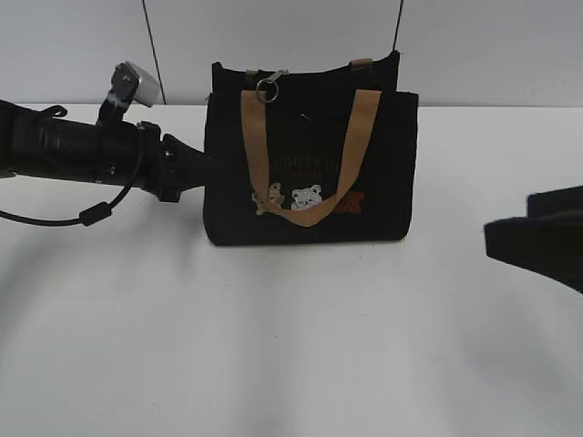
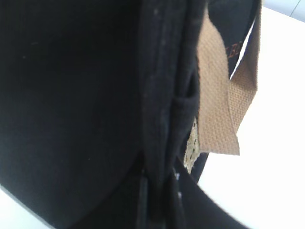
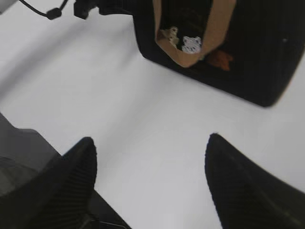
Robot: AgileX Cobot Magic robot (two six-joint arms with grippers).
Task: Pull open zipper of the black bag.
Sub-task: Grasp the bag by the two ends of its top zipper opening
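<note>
- Right gripper (image 1: 533, 238) sits nearest the lens in the exterior view, a dark shape low at the right edge, well apart from the bag (image 1: 310, 164) and holding nothing
- Behind it the bag stands upright on the white table (image 1: 273, 346), tan handle (image 1: 310, 155) hanging down its front over the bear pictures
- Zipper (image 1: 270, 86), a silver pull with a round ring, lies at the top edge toward the bag's left end, free of both grippers
- Left arm (image 1: 82, 146) reaches in from the left, its tip meeting the bag's left side wall about halfway up; the fingertips are lost against the black cloth
- Left wrist view: black fabric (image 2: 71, 105) fills the frame, with a seam fold and the handle (image 2: 217, 109) beside it; the jaws stand nearly closed, seemingly pinching the side wall, though the contact itself is too dark to make out
- Right wrist view: both fingers (image 3: 248, 191) stand wide apart over bare table, empty, with the bag (image 3: 248, 52) well ahead
- Risks, as I judge them: the pull is small and its ring loose, so the right fingers could close on the handle or on cloth instead
- If the left hold is shallow, a tug along the zip could tip or drag the light bag rather than run the slider
</note>
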